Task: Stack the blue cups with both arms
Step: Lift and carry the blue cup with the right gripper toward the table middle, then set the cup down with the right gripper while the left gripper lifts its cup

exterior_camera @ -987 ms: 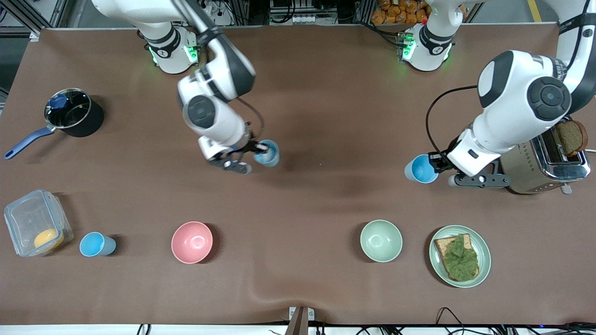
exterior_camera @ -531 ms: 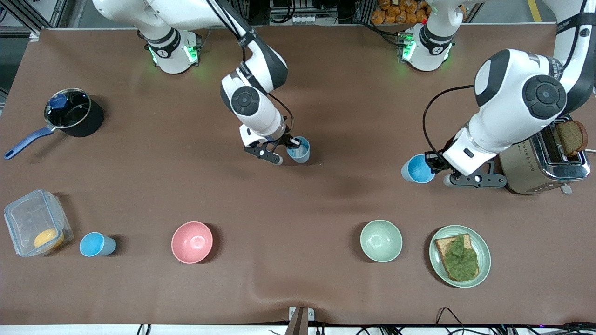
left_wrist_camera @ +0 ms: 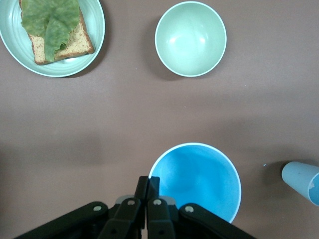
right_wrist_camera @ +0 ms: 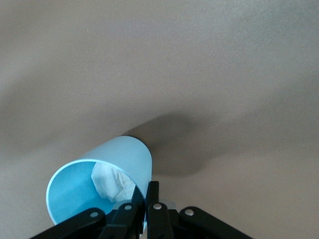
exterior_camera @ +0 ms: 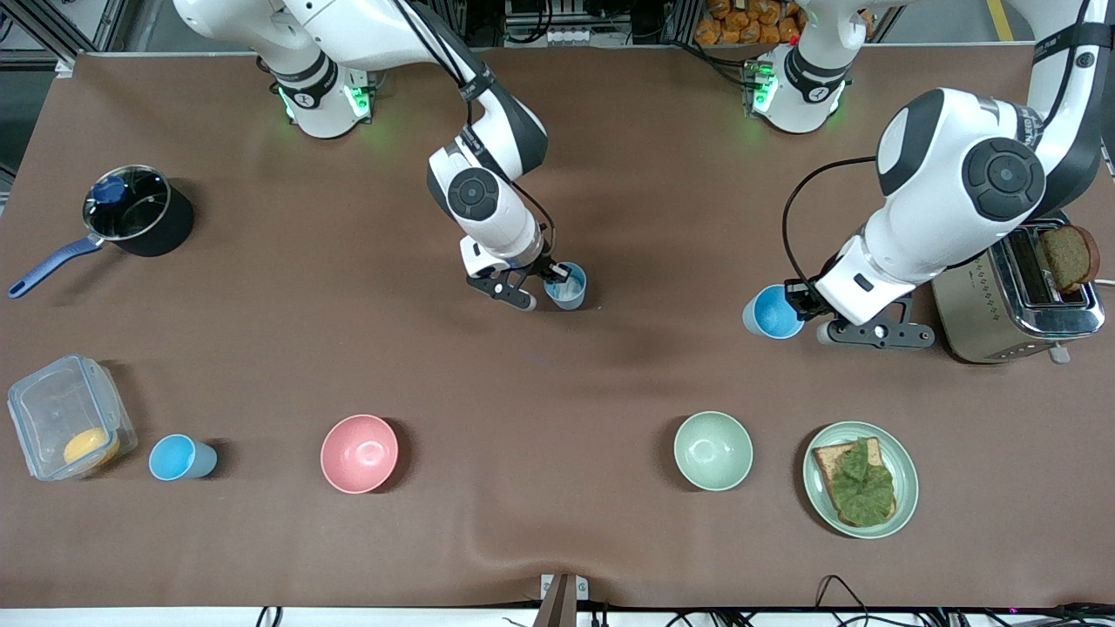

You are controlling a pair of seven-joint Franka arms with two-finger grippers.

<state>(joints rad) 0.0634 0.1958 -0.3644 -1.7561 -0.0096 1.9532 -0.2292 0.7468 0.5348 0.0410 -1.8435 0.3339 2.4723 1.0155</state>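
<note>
My right gripper (exterior_camera: 556, 277) (right_wrist_camera: 147, 191) is shut on the rim of a pale blue cup (exterior_camera: 566, 286) (right_wrist_camera: 102, 174), one finger inside and one outside. The cup stands upright on the middle of the table, with something white and crumpled in it. My left gripper (exterior_camera: 794, 300) (left_wrist_camera: 148, 181) is shut on the rim of a brighter blue cup (exterior_camera: 771, 311) (left_wrist_camera: 197, 181), held over the table beside the toaster. Another blue cup (exterior_camera: 181, 457) stands upright next to the plastic box, toward the right arm's end.
A pink bowl (exterior_camera: 359, 453), a pale green bowl (exterior_camera: 712, 450) and a plate with toast and lettuce (exterior_camera: 861, 479) lie nearer the front camera. A toaster (exterior_camera: 1019, 305) stands by the left arm. A pot (exterior_camera: 131, 213) and a plastic box (exterior_camera: 65, 427) sit at the right arm's end.
The right arm has carried its pale cup toward the left arm's end of the table and slowed. The left arm has shifted its bright cup slightly toward the middle.
</note>
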